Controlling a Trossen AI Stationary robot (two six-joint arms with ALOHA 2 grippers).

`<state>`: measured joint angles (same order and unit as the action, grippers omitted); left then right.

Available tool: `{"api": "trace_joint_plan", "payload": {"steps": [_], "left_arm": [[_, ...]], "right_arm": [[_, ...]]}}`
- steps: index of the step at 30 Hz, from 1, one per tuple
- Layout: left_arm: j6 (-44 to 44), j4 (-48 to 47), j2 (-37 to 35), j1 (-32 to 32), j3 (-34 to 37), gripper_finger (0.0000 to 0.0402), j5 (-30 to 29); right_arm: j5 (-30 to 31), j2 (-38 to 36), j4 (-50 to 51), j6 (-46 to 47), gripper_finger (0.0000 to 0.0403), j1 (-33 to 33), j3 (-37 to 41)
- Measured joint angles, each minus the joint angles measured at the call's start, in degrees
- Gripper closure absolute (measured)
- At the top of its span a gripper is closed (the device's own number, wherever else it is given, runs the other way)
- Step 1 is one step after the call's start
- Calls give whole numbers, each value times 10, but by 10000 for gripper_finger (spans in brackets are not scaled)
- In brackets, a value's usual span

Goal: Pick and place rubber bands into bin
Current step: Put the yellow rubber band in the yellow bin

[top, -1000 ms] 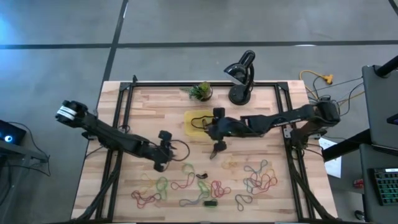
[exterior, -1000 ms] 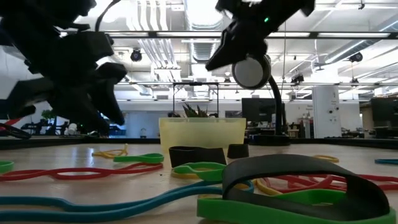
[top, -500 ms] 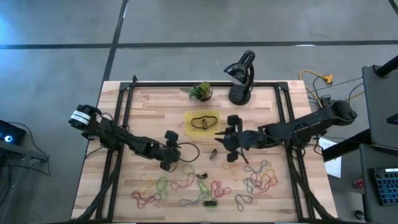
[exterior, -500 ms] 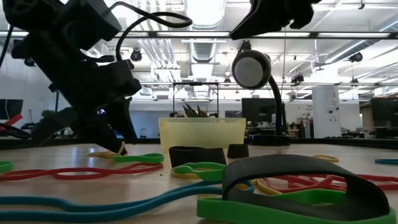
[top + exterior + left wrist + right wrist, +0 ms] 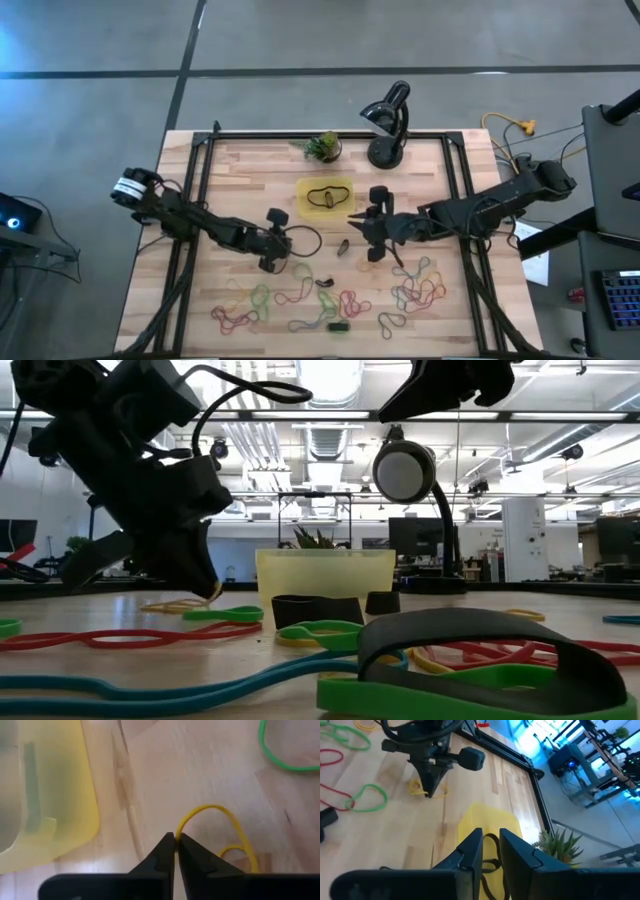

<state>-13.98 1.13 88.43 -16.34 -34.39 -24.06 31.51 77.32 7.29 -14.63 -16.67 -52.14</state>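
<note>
My left gripper (image 5: 283,266) is down at the table, near the middle, shut on a yellow rubber band (image 5: 220,820); the low view shows its tips (image 5: 210,592) at the tabletop. The translucent-yellow bin (image 5: 305,205) stands beyond it with a dark band (image 5: 325,197) inside. My right gripper (image 5: 491,845) hangs above the bin's right side, raised off the table, a narrow gap between its fingers and nothing in it. Several more rubber bands (image 5: 300,298) in red, green, yellow and blue lie flat on the near half of the table. My left gripper pinches one strand of the yellow rubber band, at the end of its loop (image 5: 179,831), between its two fingertips. The fingers come from above, slanting down. The remainder of the loop lies slack on the wood.
A small potted plant (image 5: 323,147) and a black desk lamp (image 5: 388,120) stand at the far edge behind the bin. Another cluster of bands (image 5: 420,285) lies near right. A small dark piece (image 5: 343,247) sits on the wood between the grippers. Black frame rails (image 5: 195,200) run along the table's sides.
My left gripper has come down onto the yellow band. My right gripper has drawn back from over the bin toward the table's right edge.
</note>
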Motion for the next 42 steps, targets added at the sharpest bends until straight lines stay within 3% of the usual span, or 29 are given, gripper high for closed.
{"api": "trace_joint_plan", "payload": {"steps": [6,12,23,30,35,42], "left_arm": [[-7,1,-37,0,-2,401,-47],[-46,3,-127,0,-2,401,-67],[-196,151,-243,44,0,401,-81],[-243,268,-214,131,0,402,-51],[-229,332,-152,195,-2,402,28],[-209,367,-45,233,-15,402,71]], "right_arm": [[2,0,2,7,346,0,1],[2,0,3,7,346,0,1],[2,0,10,7,346,0,1],[2,0,11,7,346,0,1],[2,0,15,7,346,0,1],[2,0,17,8,346,0,1]]}}
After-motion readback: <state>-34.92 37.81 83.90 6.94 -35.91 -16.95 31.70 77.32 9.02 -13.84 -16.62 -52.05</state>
